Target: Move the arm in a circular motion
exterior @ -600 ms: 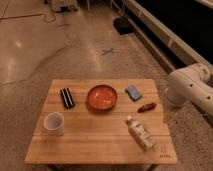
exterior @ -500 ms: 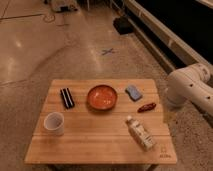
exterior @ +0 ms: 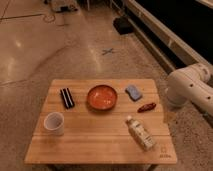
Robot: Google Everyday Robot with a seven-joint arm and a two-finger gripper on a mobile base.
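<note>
Wooden tabletop [exterior: 90, 142] seen from above. Along the left edge are a white cup [exterior: 54, 123] toward the front and a black case [exterior: 67, 98] behind it. An orange bowl [exterior: 102, 97] sits mid-back, with a blue sponge [exterior: 133, 92] beside it. A red-brown item [exterior: 147, 107] lies near the right edge. A bottle [exterior: 140, 133] lies by the front right corner, its label unreadable. My white arm [exterior: 190, 87] sits just off the right edge, slanting rightward. I cannot make out my end effector, so I cannot tell its grip.
</note>
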